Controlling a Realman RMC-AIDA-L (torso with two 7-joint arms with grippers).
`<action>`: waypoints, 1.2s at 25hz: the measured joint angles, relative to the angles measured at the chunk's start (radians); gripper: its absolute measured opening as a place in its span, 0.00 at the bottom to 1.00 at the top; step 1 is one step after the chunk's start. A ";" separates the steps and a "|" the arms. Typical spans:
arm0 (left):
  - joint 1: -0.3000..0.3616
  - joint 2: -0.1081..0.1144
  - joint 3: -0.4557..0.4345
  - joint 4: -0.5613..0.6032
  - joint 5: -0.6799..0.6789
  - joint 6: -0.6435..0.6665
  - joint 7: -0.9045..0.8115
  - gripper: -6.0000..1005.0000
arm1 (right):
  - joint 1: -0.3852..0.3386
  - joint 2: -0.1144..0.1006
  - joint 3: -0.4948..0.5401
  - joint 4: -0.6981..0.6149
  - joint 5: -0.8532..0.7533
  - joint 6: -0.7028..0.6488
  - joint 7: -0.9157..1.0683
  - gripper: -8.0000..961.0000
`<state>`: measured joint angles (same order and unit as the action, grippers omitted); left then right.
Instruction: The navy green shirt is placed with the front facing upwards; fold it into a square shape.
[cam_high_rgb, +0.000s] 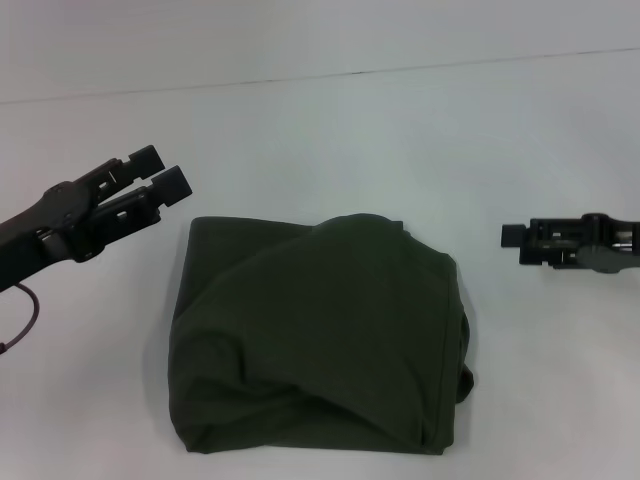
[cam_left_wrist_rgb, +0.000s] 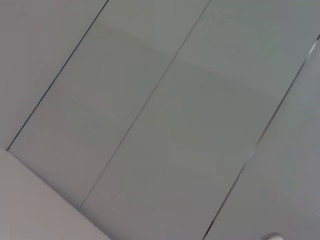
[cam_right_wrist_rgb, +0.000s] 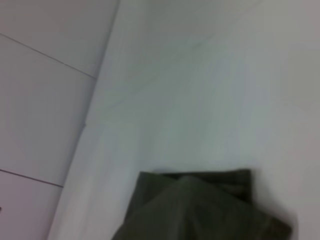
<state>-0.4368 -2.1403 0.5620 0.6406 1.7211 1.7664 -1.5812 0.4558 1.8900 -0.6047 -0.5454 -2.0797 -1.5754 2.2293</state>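
The navy green shirt (cam_high_rgb: 320, 340) lies folded into a rough, rumpled square in the middle of the white table, plain dark side up, with no lettering showing. Its far end (cam_right_wrist_rgb: 200, 210) also shows in the right wrist view. My left gripper (cam_high_rgb: 160, 172) hovers off the shirt's far left corner, its two fingers a little apart and holding nothing. To the right of the shirt my right gripper (cam_high_rgb: 512, 238) is seen side-on, clear of the cloth. The left wrist view shows only pale wall panels.
The white table (cam_high_rgb: 330, 140) stretches all round the shirt and meets a pale wall at a seam along the back (cam_high_rgb: 320, 78). A thin dark cable (cam_high_rgb: 30, 305) hangs under my left arm at the left edge.
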 joint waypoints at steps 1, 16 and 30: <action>-0.001 0.000 -0.002 0.001 0.000 0.002 0.001 0.92 | 0.001 0.000 0.001 0.002 -0.013 0.001 0.006 0.81; -0.006 0.003 -0.010 0.008 0.001 -0.008 0.005 0.92 | 0.056 0.048 -0.015 0.100 -0.089 0.113 0.029 0.75; -0.007 0.013 -0.048 0.011 0.009 -0.020 0.010 0.92 | 0.071 0.080 -0.039 0.129 -0.089 0.207 0.054 0.69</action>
<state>-0.4441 -2.1271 0.5141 0.6519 1.7304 1.7465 -1.5708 0.5264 1.9701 -0.6439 -0.4165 -2.1683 -1.3685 2.2831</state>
